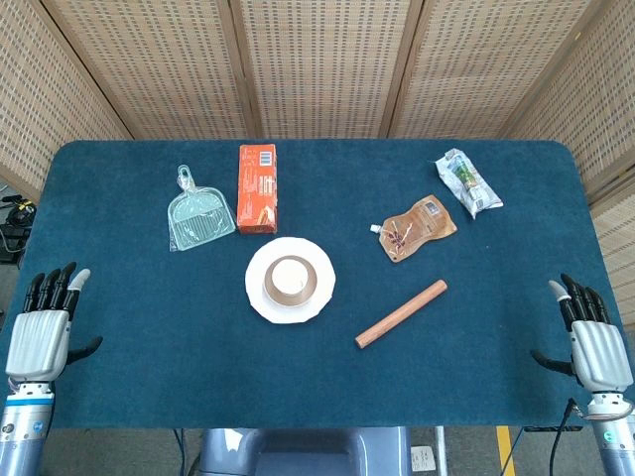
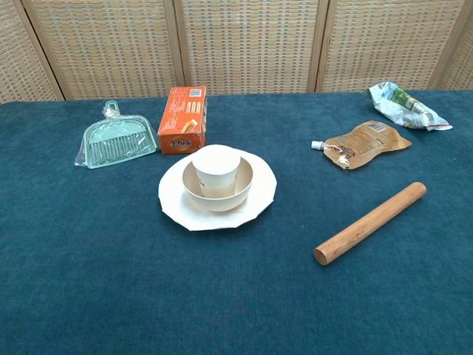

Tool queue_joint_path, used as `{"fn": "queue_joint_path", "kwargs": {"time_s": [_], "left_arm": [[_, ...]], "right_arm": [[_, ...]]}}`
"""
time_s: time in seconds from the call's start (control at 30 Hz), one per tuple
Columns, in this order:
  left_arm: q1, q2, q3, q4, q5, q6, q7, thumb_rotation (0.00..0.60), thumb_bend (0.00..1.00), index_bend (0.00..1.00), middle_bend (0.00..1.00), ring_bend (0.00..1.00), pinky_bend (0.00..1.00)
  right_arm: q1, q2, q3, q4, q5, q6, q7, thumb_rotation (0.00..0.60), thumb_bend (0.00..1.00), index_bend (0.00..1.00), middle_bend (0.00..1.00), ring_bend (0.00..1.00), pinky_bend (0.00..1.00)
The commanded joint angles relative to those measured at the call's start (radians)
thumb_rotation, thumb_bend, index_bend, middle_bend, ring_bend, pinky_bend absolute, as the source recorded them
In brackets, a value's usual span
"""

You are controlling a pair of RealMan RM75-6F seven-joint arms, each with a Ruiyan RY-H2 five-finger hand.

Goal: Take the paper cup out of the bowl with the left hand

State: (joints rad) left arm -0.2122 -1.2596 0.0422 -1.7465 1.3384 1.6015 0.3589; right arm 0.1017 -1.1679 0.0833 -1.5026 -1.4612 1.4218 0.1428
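Paper cup (image 2: pixel 216 168) sits upright inside the bowl (image 2: pixel 240 194), its open mouth facing up, a little left of the middle of the frame in both views. The bowl rests on a pale plate (image 2: pixel 260 207) with a faceted rim, on the blue table (image 1: pixel 198 377).

Both hands appear only in the head view. The left hand (image 1: pixel 42 327) hangs at the lower left edge of the frame, over the table's side edge, fingers straight and spread, holding nothing. The right hand (image 1: pixel 595 342) mirrors it at the lower right edge, fingers likewise extended and empty. Both are well apart from the bowl.

Above and left of the plate lies a clear green dustpan (image 2: pixel 114 142) in a plastic wrapper, and just right of it an orange box (image 2: pixel 182 120), near the plate's upper rim. Right of the plate a wooden rolling pin (image 2: pixel 369 222) lies diagonally. Above that rests a brown spouted pouch (image 2: pixel 362 144), and in the upper right of the frame a crumpled green and white packet (image 2: pixel 406 105).
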Motion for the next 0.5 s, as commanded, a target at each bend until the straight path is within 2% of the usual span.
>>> {"fn": "queue_joint_path", "kwargs": {"time_s": [0.03,0.37,0.47,0.5], "left_arm": [[0.001,-0.004,-0.008,0.002,0.0,-0.012,0.006,0.6,0.07,0.0,0.0,0.0,0.0],[-0.002,-0.012,-0.03,-0.004,-0.004,-0.061,0.019,0.6,0.07,0.0,0.0,0.0,0.0],[-0.033,-0.003,-0.056,-0.025,-0.016,-0.107,0.044,0.6,0.07,0.0,0.0,0.0,0.0],[-0.08,0.005,-0.093,-0.049,-0.002,-0.138,0.084,0.6,0.07,0.0,0.0,0.0,0.0]], "right_arm": [[-0.001,0.002,0.0,-0.001,0.0,0.001,0.001,0.6,0.13,0.0,0.0,0.0,0.0],[-0.003,0.01,0.006,-0.001,0.009,0.003,0.02,0.6,0.13,0.0,0.0,0.0,0.0],[-0.002,0.011,0.009,0.001,0.014,0.001,0.025,0.6,0.13,0.0,0.0,0.0,0.0],[-0.001,0.01,0.017,0.006,0.026,0.0,0.029,0.6,0.13,0.0,0.0,0.0,0.0]]}}
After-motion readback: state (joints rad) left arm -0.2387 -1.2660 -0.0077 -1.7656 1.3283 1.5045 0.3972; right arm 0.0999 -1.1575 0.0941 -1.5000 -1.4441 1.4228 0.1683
